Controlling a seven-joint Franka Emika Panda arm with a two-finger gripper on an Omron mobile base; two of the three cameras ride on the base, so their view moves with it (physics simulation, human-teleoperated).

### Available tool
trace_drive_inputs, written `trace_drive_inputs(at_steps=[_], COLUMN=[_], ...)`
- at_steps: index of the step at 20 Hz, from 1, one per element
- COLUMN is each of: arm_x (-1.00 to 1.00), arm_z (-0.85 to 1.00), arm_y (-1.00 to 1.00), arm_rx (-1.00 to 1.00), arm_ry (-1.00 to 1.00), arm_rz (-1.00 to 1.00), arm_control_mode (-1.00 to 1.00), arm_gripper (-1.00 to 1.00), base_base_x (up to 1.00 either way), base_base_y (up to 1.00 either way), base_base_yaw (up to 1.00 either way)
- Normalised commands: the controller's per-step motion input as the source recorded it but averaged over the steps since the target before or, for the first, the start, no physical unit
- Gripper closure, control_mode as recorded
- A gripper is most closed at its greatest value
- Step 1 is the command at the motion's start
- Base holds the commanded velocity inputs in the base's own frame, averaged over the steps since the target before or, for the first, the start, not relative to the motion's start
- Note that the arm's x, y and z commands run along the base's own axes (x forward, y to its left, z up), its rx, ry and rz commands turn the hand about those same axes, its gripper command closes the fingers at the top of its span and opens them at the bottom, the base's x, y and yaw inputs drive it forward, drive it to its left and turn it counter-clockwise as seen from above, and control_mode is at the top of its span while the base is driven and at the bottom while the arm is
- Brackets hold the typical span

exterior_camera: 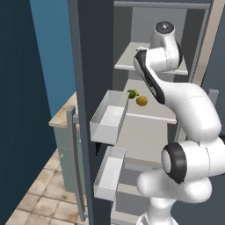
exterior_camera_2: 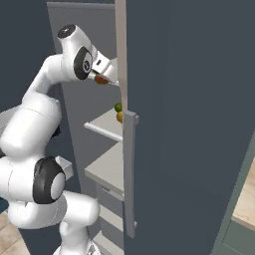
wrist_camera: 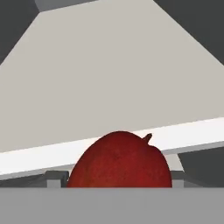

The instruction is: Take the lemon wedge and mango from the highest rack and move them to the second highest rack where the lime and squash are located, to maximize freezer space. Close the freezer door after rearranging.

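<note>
Red-orange mango (wrist_camera: 119, 159) sits between wide-spread jaws of gripper (exterior_camera_2: 102, 79), seemingly gripped at highest rack (exterior_camera: 127, 59). Lift clear of slab edge, lower toward second highest rack (exterior_camera: 151, 115), beside lime (exterior_camera: 132, 93).

Left base cam sits behind the arm (exterior_camera: 184, 132) on its left, looks fwd and slightly down into the open freezer; freezer door (exterior_camera: 88, 110) w/ its bins stands edge-on at centre-left, so the shelves show fully. Right base cam sits behind on the right, faces the same cabinet, but a dark panel (exterior_camera_2: 189, 124) close to the lens covers most of the frame, leaving a narrow strip of shelves. Both share the second highest rack (exterior_camera: 149, 115) w/ the lime (exterior_camera: 132, 93) and squash (exterior_camera: 141, 100), plus the arm. Hand cam rides v. close to the mango (wrist_camera: 120, 159), looking along a pale shelf slab (wrist_camera: 113, 74) toward the cabinet's back
</note>
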Motion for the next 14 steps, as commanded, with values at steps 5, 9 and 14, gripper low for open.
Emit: trace_drive_inputs(at_steps=[5, 9, 14], arm_x=[-0.89, -0.69, -0.12], arm_z=[-0.41, -0.61, -0.61], arm_y=[0.23, 0.11, 0.05], arm_rx=[0.0, 0.0, -0.04], arm_ry=[0.01, 0.01, 0.12], arm_rz=[-0.13, -0.04, 0.0], arm_control_mode=[-1.0, -1.0, -1.0], arm_gripper=[1.0, 1.0, 1.0], base_base_x=[0.0, 0.0, 0.0], base_base_y=[0.0, 0.0, 0.0], base_base_yaw=[0.0, 0.0, 0.0])
